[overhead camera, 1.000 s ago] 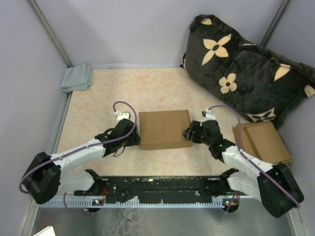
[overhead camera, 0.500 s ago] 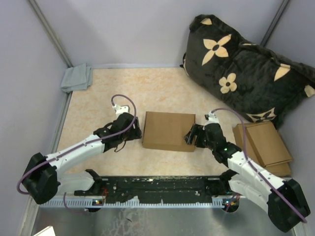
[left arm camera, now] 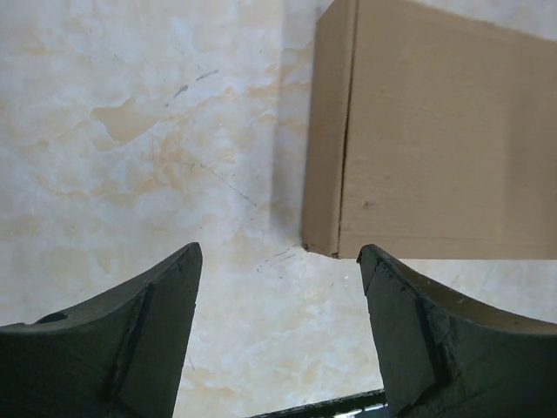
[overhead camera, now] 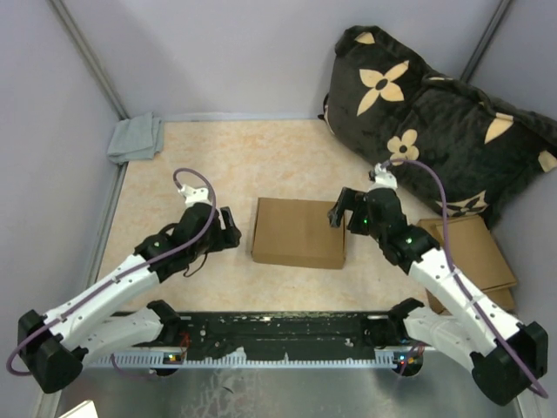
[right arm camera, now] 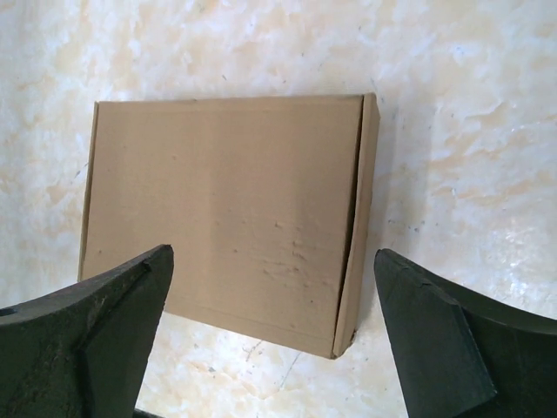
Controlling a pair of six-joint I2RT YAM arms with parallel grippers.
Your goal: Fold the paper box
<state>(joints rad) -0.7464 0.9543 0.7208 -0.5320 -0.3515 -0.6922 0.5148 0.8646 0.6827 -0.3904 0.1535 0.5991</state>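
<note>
Pale grey wall panels [overhead camera: 218, 52] close in a beige marbled counter [overhead camera: 174, 174]. A black cushion [overhead camera: 435, 113] with cream flowers (four-petalled, like a monogram print) leans in the far right corner. The paper box [overhead camera: 298, 232], plain brown and closed, lies mid-counter between the arms. Flat cardboard sheets [overhead camera: 470, 252] are stacked to its right, and a grey cloth [overhead camera: 137, 138] lies far left. The left pincer [overhead camera: 224, 231] is spread just beside the box's left edge, and the right pincer [overhead camera: 344, 211] is spread by its far right corner.
</note>
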